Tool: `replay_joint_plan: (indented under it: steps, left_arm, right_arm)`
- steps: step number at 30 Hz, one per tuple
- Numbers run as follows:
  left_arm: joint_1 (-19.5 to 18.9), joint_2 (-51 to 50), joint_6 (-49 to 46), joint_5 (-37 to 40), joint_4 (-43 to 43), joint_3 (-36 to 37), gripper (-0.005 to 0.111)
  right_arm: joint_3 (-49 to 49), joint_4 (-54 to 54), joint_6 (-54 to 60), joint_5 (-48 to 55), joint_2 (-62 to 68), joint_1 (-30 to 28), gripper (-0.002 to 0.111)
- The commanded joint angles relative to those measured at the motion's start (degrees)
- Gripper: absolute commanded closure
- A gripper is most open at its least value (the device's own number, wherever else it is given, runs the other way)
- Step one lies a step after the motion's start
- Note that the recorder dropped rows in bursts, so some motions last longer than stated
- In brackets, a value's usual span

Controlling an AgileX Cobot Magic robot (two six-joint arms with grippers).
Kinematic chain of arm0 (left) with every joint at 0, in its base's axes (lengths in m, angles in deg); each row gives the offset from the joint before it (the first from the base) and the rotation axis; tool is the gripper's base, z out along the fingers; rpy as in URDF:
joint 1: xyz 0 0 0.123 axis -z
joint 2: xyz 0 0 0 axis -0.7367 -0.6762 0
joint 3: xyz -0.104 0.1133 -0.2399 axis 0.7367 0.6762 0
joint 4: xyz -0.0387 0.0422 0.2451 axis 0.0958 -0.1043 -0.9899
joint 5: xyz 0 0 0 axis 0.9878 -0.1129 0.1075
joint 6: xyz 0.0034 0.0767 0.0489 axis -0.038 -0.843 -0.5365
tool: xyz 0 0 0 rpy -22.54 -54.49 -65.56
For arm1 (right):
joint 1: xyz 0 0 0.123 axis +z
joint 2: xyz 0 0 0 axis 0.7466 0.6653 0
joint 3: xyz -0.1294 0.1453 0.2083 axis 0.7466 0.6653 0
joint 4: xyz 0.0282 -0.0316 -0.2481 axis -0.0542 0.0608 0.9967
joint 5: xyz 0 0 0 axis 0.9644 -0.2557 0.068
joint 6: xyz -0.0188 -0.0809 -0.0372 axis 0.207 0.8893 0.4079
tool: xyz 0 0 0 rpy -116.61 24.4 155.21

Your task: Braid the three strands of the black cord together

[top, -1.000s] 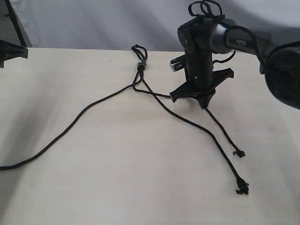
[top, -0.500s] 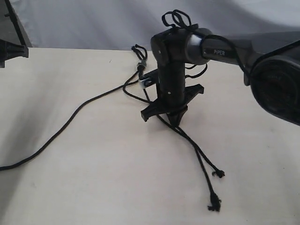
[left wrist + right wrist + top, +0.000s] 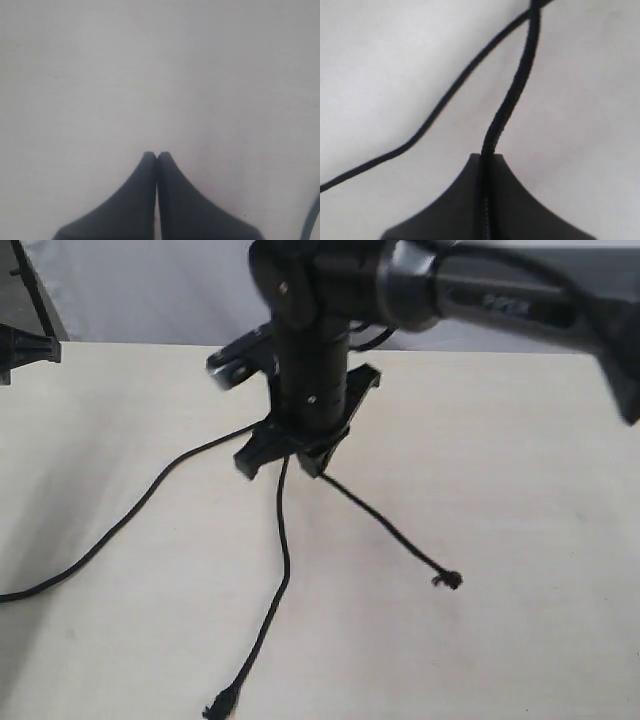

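Only its wrist view shows the right jaws clamped on a strand (image 3: 510,100); left jaws pressed together.

The black right gripper (image 3: 312,468), clamped on one thin black braided-rope strand (image 3: 390,530), has swung left; that strand's frayed tip (image 3: 452,580) followed toward the middle, and a second strand (image 3: 283,570) swept to the near left.

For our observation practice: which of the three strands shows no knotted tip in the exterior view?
The left strand, which runs off the picture's edge; the middle strand and right strand both end in frayed knots.
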Motion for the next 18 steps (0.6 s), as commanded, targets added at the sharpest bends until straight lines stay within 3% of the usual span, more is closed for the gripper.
replay_joint_plan:
  steps: [1,10,18]
  left_arm:
    - [-0.1,0.5,-0.2,-0.1,0.8,0.3,0.107]
    - [-0.1,0.5,-0.2,-0.1,0.8,0.3,0.107]
    - [-0.1,0.5,-0.2,-0.1,1.3,0.3,0.107]
  right_arm:
    - [0.0,2.2,-0.1,0.3,-4.5,-6.7,0.109]
    - [1.3,2.2,-1.9,0.3,-4.3,-22.2,0.109]
    - [3.3,2.2,-6.0,0.3,1.5,-28.9,0.109]
